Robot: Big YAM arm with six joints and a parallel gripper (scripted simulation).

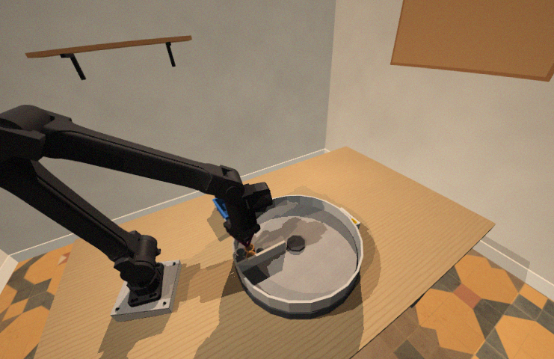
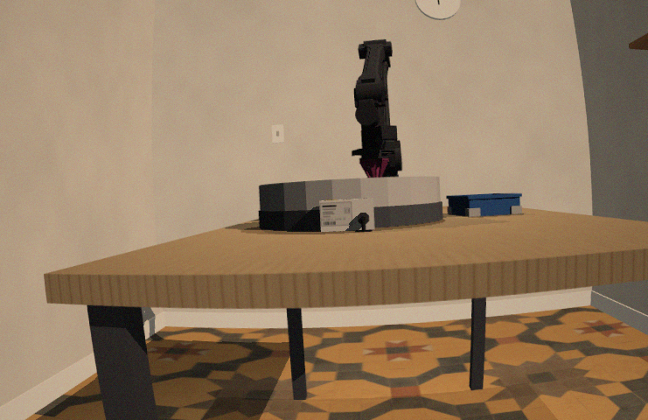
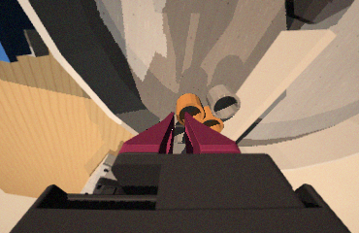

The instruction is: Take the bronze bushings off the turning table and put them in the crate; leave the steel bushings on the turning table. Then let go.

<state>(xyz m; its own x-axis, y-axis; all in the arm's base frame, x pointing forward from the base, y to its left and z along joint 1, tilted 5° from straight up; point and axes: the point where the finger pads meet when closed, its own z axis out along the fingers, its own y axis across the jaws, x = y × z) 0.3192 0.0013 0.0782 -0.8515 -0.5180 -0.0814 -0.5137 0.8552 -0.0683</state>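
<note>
Two bronze bushings [image 3: 190, 106] sit at my claw's [image 3: 179, 127] twelve o'clock; its fingers are nearly together, holding nothing. I should widen them before descending.

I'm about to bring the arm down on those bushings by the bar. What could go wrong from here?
1. The gripper is nearly shut and holds nothing. Its fingers look too narrow to straddle the nearest bronze bushing, so descending may just shove or tip it.
2. The steel bushing sits right beside the two bronze ones, bunched against the bar. A grab could catch or drag it.
</note>
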